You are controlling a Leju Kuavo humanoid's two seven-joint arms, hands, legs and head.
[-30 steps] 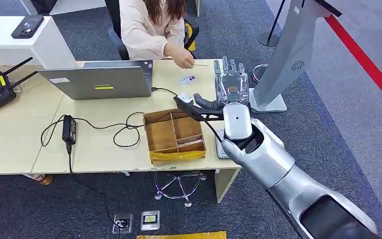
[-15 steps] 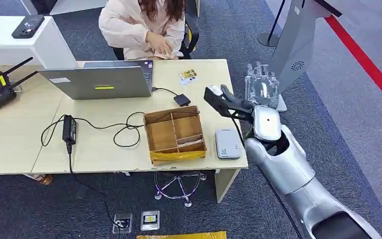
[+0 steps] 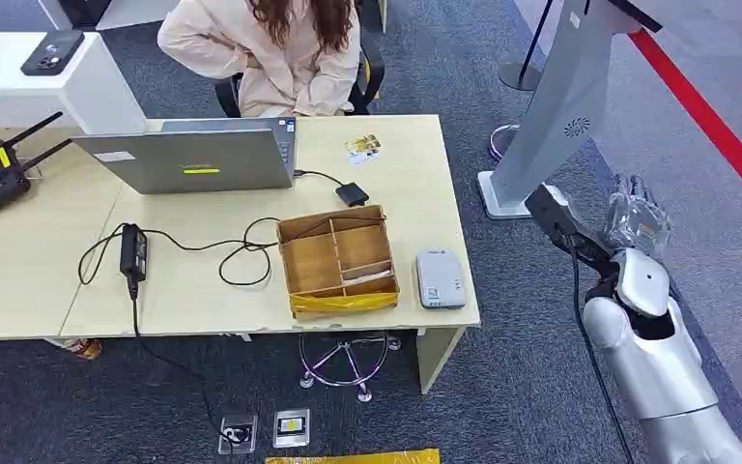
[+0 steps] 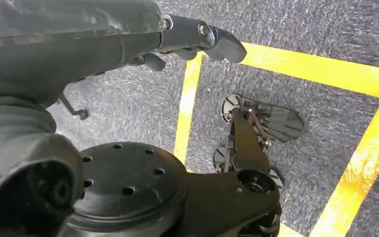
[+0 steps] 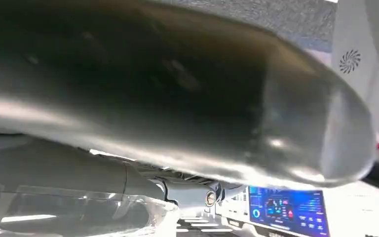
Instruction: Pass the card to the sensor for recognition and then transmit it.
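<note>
From my head camera, my right hand (image 3: 638, 220) is out past the desk's (image 3: 415, 174) right end, over grey carpet, fingers straight and spread, holding nothing. Two cards lie flat on the pale wooden top near the far edge, well apart from that hand. I count one grey rounded sensor (image 3: 441, 278), one cardboard divider box (image 3: 338, 261), one laptop (image 3: 193, 159).

Left wrist camera: my left hand (image 4: 177, 37) hangs over speckled carpet with yellow tape lines; it is open, holding nothing.

Right wrist camera: blurred grey thumb (image 5: 177, 98), nothing readable.
</note>
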